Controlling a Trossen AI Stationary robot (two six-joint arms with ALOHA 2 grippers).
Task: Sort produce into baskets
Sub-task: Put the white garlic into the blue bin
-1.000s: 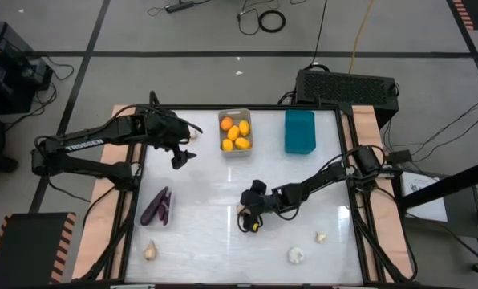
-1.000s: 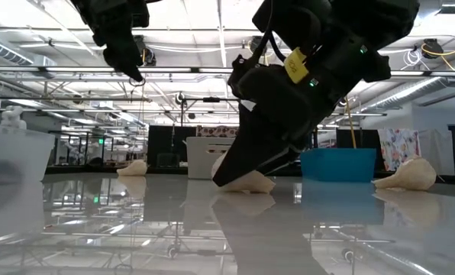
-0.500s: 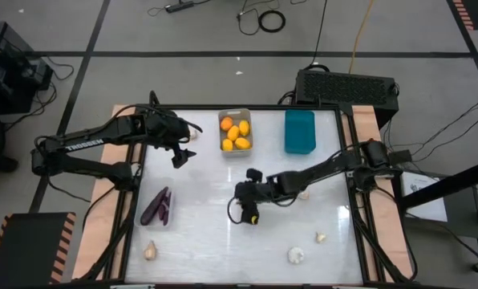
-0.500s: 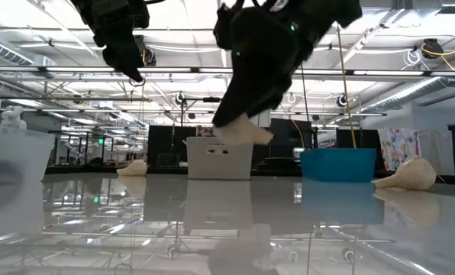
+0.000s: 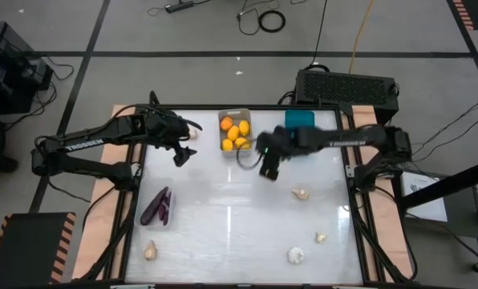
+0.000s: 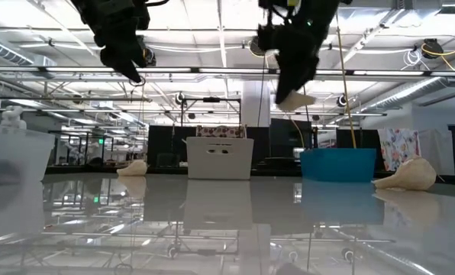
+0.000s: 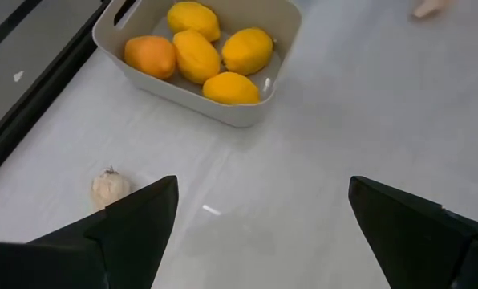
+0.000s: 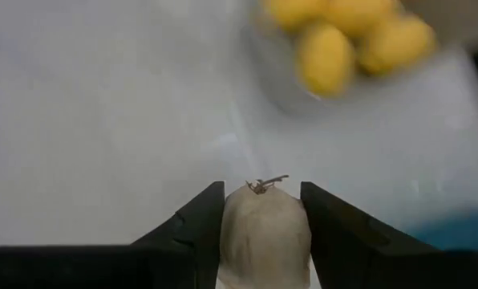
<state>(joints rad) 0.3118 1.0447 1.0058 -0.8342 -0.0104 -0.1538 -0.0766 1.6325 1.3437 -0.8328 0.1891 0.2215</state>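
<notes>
While the left tool (image 5: 180, 157) hangs spread and empty above the tabletop (image 5: 223, 217) near its far left corner, the right tool (image 5: 269, 167) pinches a cream garlic bulb (image 8: 262, 233) between its fingers (image 8: 192, 230), lifted clear of the surface between the light grey basket (image 5: 245, 118) and the teal basket (image 5: 299, 131). In the low view the bulb shows pale under the raised dark fingers, well above the tabletop. The grey basket holds yellow lemons (image 7: 210, 58) and one orange fruit (image 7: 150, 56). A second garlic bulb (image 7: 109, 186) lies on the tabletop just beside that basket's left side, below the left tool. Two dark purple eggplants (image 5: 156, 206) lie side by side in a clear bin at the left edge. Four more garlic bulbs rest on the surface: one near the front left corner (image 5: 150, 251), one right of centre (image 5: 301, 193), and two toward the front right (image 5: 295, 255) (image 5: 321, 238). A black vented box (image 5: 347, 87) stands behind the tabletop.
</notes>
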